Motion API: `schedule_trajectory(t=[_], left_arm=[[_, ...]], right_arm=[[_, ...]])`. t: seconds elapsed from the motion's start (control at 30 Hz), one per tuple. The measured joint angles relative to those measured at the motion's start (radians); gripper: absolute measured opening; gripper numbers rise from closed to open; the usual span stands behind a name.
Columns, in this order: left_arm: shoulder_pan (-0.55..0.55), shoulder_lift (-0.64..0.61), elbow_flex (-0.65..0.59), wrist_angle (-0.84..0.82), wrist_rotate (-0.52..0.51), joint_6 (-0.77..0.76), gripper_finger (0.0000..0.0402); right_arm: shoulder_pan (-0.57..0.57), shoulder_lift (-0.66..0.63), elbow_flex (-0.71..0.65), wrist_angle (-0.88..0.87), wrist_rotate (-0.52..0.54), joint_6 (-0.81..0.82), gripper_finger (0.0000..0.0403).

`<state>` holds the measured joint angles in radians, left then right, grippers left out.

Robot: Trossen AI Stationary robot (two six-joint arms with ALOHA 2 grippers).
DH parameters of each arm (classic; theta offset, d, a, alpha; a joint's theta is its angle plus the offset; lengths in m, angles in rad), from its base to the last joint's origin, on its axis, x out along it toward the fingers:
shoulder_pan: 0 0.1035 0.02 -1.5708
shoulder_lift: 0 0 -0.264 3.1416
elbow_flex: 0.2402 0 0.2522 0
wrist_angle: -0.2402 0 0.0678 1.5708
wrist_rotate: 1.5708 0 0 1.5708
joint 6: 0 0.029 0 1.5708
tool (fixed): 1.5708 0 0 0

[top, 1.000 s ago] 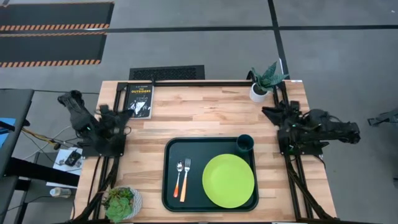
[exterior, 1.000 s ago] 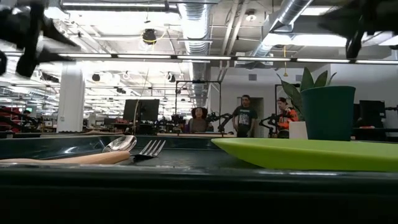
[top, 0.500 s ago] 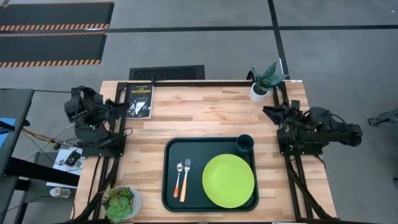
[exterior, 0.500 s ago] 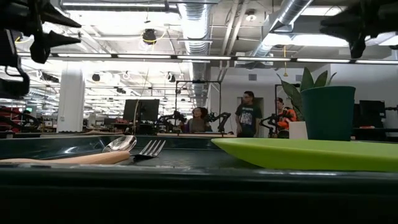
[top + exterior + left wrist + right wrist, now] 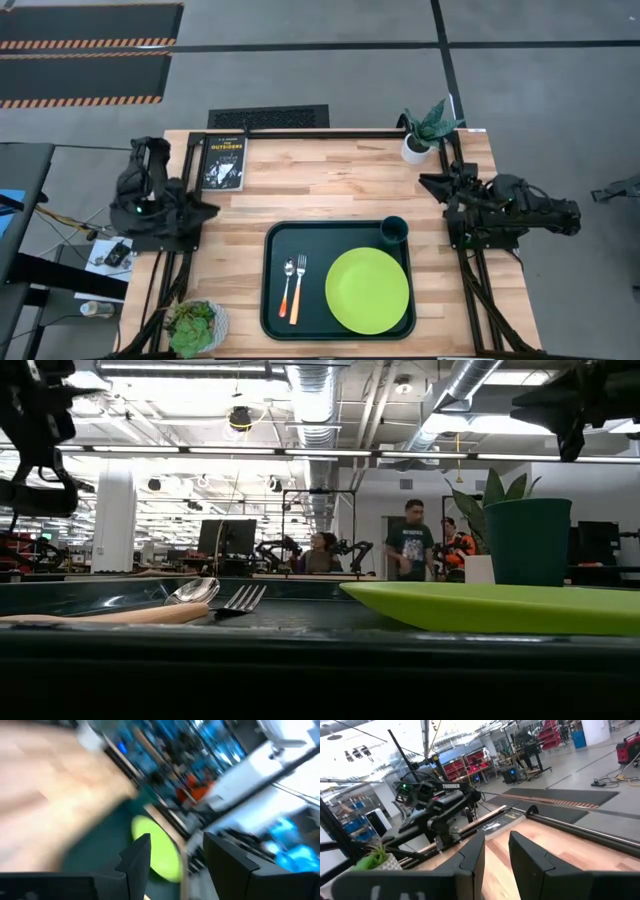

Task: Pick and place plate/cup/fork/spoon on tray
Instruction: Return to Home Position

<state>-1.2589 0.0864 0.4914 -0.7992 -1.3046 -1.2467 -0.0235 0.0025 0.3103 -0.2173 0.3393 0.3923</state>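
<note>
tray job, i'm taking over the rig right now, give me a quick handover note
Left gripper: open, empty, arm folded at the table's left edge.
Right gripper: partly closed, empty, arm folded at the right edge.
On the tray: plate right, cup in the back right corner, spoon and fork side by side left.
Done: all four pieces placed.
Left: just confirm both arms reach home.

left arm (image 5: 150, 192) swung toward the front, person (image 5: 408, 550) stepped right
</note>
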Motion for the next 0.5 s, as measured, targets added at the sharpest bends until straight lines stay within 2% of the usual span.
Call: schedule_trajectory(t=[0.13, 0.23, 0.3, 0.37, 0.43, 0.5], left_arm=[[0.000, 0.000, 0.011, 0.095, 0.153, 0.004, 0.0169], [0.000, 0.000, 0.011, 0.071, 0.271, 0.020, 0.0169], [0.001, 0.002, 0.010, 0.035, 0.266, 0.045, 0.0169], [0.004, 0.005, 0.010, 0.030, 0.189, 0.052, 0.0169], [0.004, -0.002, 0.010, 0.054, 0.147, 0.170, 0.0169], [0.002, -0.004, 0.010, 0.143, 0.164, 0.347, 0.0169]], right_arm=[[0.000, 0.000, 0.000, 0.027, 0.000, -0.005, 0.0114], [0.000, 0.000, 0.000, 0.026, 0.018, -0.041, 0.0114], [-0.001, 0.000, 0.000, 0.025, 0.060, -0.041, 0.0114], [-0.001, 0.000, 0.000, 0.024, 0.076, 0.018, 0.0114], [-0.001, 0.000, 0.000, 0.017, 0.077, 0.096, 0.0114], [-0.001, 0.000, 0.000, 0.028, 0.078, 0.148, 0.0114]])
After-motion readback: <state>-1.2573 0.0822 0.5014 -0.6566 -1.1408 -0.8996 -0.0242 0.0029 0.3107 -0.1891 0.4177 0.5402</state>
